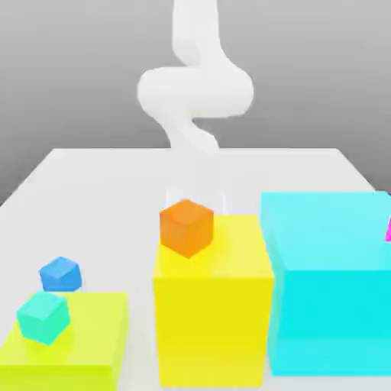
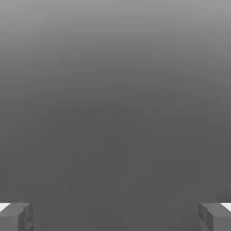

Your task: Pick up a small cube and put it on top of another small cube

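Open gripper (image 2: 115, 217), fingers wide apart and empty, with small cubes on blocks.
Orange cube (image 1: 186, 228) sits at the yellow block's (image 1: 217, 336) back-left corner in the exterior view, turquoise cube (image 1: 43, 317) near the lime block's (image 1: 61, 378) left edge; a careless nudge could topple either. Magenta piece (image 1: 389, 230) is cut off.

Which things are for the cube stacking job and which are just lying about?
For the job (can't tell which two):
- orange cube
- blue cube
- teal cube

Just lying about:
- tall yellow block
- big cyan block
- low lime block
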`<state>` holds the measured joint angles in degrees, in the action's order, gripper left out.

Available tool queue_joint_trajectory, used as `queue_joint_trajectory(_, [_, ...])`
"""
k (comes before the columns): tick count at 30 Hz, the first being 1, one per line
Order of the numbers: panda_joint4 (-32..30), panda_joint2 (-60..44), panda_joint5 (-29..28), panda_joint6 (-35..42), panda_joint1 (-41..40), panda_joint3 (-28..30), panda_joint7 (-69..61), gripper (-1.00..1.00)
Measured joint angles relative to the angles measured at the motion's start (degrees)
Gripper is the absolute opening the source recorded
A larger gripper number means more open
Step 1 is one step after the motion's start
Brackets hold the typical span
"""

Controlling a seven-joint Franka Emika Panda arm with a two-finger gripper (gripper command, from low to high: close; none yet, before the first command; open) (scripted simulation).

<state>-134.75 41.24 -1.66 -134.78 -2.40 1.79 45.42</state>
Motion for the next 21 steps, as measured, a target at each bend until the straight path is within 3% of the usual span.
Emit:
queue_joint_trajectory(13, [-16.9, -27.5, -5.1, -17.8, -13.2, 15.1, -5.8, 0.00])
queue_joint_trajectory(17, [-22.0, -36.0, -2.2, -23.2, -16.3, 20.1, -10.7, 0.00])
queue_joint_trajectory(21, [-25.1, -44.9, 7.0, -29.0, -20.0, 20.4, -19.3, 0.00])
